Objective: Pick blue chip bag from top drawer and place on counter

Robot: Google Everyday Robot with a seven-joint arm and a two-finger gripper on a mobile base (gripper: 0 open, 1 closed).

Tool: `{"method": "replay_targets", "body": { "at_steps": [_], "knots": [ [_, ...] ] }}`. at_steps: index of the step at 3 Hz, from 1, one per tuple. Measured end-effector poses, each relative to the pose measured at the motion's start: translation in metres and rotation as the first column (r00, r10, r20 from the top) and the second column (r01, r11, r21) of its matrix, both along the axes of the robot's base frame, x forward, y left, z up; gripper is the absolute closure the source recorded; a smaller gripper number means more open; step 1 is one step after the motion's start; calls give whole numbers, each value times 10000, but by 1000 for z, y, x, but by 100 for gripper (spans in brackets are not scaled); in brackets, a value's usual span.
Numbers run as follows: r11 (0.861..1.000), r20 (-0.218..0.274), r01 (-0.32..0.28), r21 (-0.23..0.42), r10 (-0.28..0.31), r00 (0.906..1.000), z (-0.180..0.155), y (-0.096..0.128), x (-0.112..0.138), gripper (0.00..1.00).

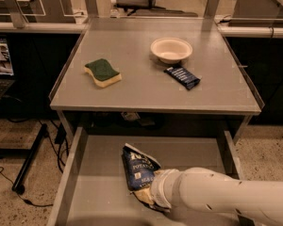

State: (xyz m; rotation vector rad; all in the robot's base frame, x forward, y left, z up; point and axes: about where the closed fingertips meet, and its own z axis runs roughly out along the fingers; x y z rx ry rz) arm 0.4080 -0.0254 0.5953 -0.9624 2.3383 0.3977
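The blue chip bag [137,169] lies in the open top drawer [99,182], near the middle, its upper end pointing away from me and its near end crumpled. My white arm reaches in from the lower right. Its wrist covers the near end of the bag, and my gripper [145,197] sits right at that end, mostly hidden behind the wrist. The counter [141,91] is the grey tabletop above the drawer.
On the counter lie a green and yellow sponge [103,72] at the left, a cream bowl [171,49] at the back right and a small dark blue snack bar wrapper [182,77] in front of it. Drawer side walls [68,173] flank the bag.
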Motion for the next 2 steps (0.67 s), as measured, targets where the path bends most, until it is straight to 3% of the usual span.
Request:
{"method": "replay_targets", "body": {
  "at_steps": [1,2],
  "knots": [
    [9981,-63,-604,-98,603,9982,10,-2,0,100],
    [9868,592,-1487,-647,1525,9865,54,-34,12,100]
  ]
}}
